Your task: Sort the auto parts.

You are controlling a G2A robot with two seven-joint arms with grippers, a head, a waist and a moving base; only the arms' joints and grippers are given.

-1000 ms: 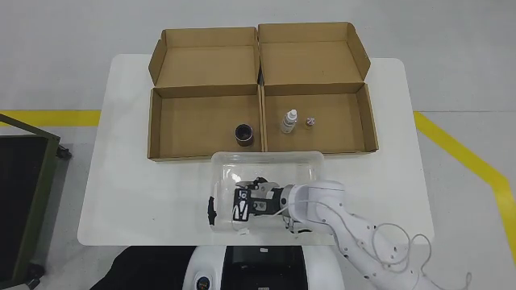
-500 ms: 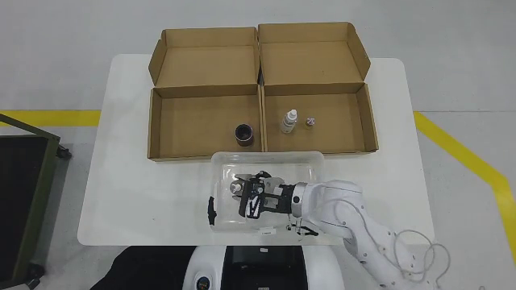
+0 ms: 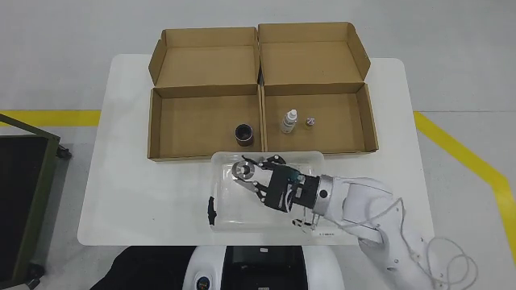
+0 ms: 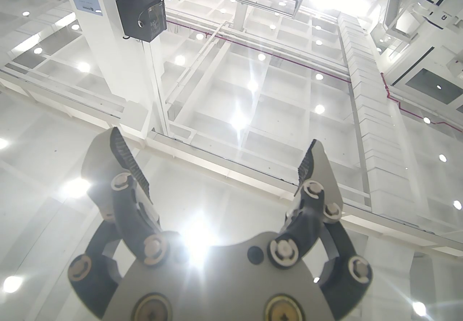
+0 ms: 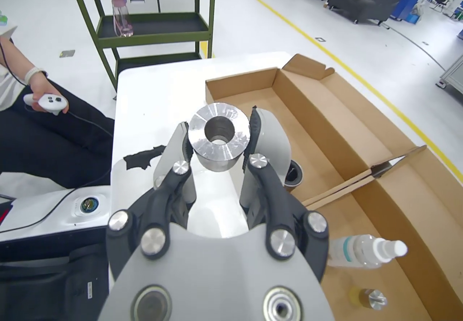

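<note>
My right gripper (image 5: 219, 143) is shut on a silver metal ring with a round bore (image 5: 219, 135), held above the clear plastic bin (image 3: 310, 159). From the top view the same ring (image 3: 242, 169) hangs at the bin's far left corner in that gripper (image 3: 244, 171). The left cardboard box (image 3: 181, 133) holds a dark cylindrical sleeve (image 3: 245, 134). In the right cardboard box (image 3: 343, 129) lie a white spray bottle (image 3: 288, 121) and a small metal fitting (image 3: 310, 121). My left gripper (image 4: 213, 159) stands open, pointing up at the ceiling.
Both boxes have their lids folded back toward the table's far edge. A black scrap (image 3: 211, 210) lies at the bin's left side. A green cart (image 5: 144, 7) stands off the table, and a person's hand with a controller (image 5: 47, 101) is beside it.
The right gripper has risen from the bin floor and moved toward the boxes with the metal ring in it.
</note>
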